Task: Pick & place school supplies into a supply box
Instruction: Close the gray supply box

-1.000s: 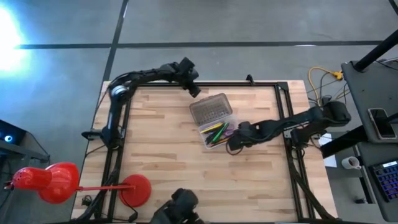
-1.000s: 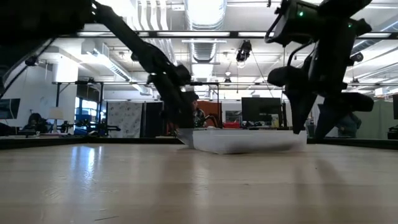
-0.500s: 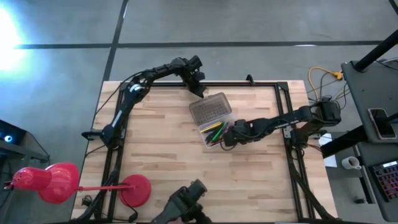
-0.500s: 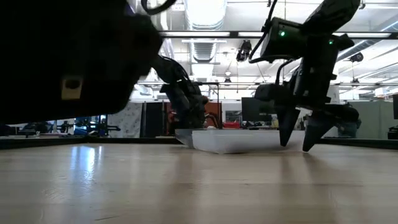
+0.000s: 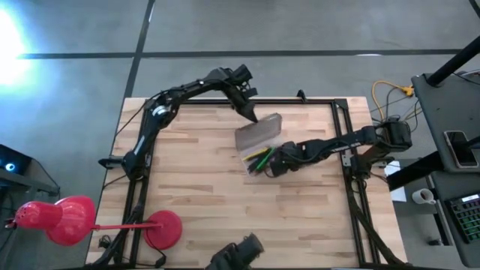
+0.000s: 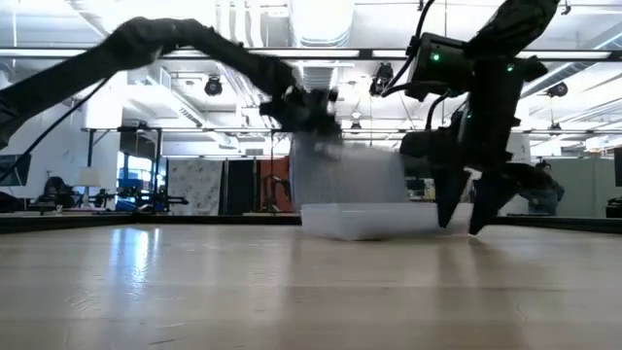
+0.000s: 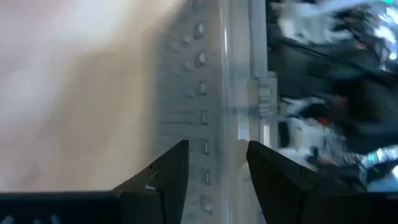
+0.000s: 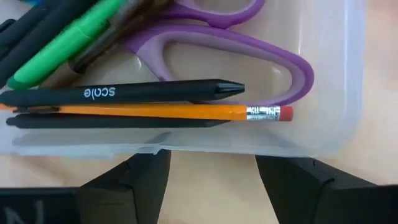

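The clear supply box [image 5: 259, 159] sits right of the table's middle. It holds pens and pencils [image 8: 124, 102] in green, black and orange, plus the purple-handled scissors [image 8: 249, 50]. Its grey ribbed lid [image 5: 259, 133] stands raised on its hinge above the tray [image 6: 369, 219]. My left gripper [image 5: 251, 116] is at the lid's far edge, open around it. My right gripper [image 5: 271, 166] is open and low at the box's near right side, its fingers [image 8: 146, 180] close to the clear wall [image 8: 186, 149]. I cannot tell whether they touch it. My left gripper [image 7: 214, 180] has the lid's free edge [image 7: 233, 124] between its two fingers, one finger on the studded grey face and one on the other side. It comes from the table's far side, slanting down. The lid is lifted off the table and stands steeply on its hinge [image 6: 345, 175].
Black frame rails [image 5: 341, 142] run along the table's left, far and right edges. A red lamp [image 5: 60, 217] stands off the near left corner, and a dark object [image 5: 236, 255] shows at the near edge. Bare wood [image 5: 195, 195] lies left of and nearer than the box.
My left gripper has moved from the far edge toward the box, met the flat-lying lid's free edge and swung it up. The lid now stands raised while the tray has stayed put. My right gripper has moved slightly left, closer to the box.
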Controlling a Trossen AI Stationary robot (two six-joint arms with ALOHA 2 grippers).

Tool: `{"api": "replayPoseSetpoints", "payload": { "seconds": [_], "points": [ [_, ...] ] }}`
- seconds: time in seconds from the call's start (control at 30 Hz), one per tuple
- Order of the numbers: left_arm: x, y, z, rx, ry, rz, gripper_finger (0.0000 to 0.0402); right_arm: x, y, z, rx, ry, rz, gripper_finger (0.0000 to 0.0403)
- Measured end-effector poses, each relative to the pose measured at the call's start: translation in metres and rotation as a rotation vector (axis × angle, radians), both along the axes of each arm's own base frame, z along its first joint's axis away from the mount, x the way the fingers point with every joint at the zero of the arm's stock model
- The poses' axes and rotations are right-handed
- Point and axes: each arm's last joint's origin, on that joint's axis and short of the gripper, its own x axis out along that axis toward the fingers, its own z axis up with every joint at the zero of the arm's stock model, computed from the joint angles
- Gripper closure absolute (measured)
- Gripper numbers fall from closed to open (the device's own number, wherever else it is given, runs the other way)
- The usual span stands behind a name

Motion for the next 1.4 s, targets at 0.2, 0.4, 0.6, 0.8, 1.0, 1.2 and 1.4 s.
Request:
{"api": "replayPoseSetpoints", "payload": {
  "seconds": [0.2,0.4,0.6,0.8,1.0,1.2,1.4],
  "points": [
    [0.02,-0.045,0.036,0.103,-0.072,-0.082,0.0254,0.001,-0.004,0.002,-0.101,-0.008,-0.008,0.0179],
    [0.052,-0.107,0.019,0.165,-0.042,-0.18,0.0254,-0.002,-0.005,0.012,-0.151,-0.028,0.046,0.0182],
    [0.067,-0.152,-0.027,0.117,-0.031,-0.212,0.0254,-0.024,0.008,0.037,-0.078,-0.002,0.161,0.0182],
    [0.061,-0.162,-0.053,0.129,0.018,-0.192,0.0254,-0.054,0.027,0.071,-0.032,-0.101,0.214,0.0182],
    [0.061,-0.162,-0.055,0.12,0.027,-0.176,0.0254,-0.043,0.022,0.06,-0.039,-0.218,0.158,0.0182],
    [0.063,-0.164,-0.055,0.126,0.025,-0.175,0.0254,-0.014,0.01,0.024,-0.071,-0.182,0.123,0.0182],
    [0.059,-0.167,-0.058,0.148,0.048,-0.209,0.0254,0.001,0.0,0.01,-0.146,-0.143,0.123,0.0183]
  ]
}}
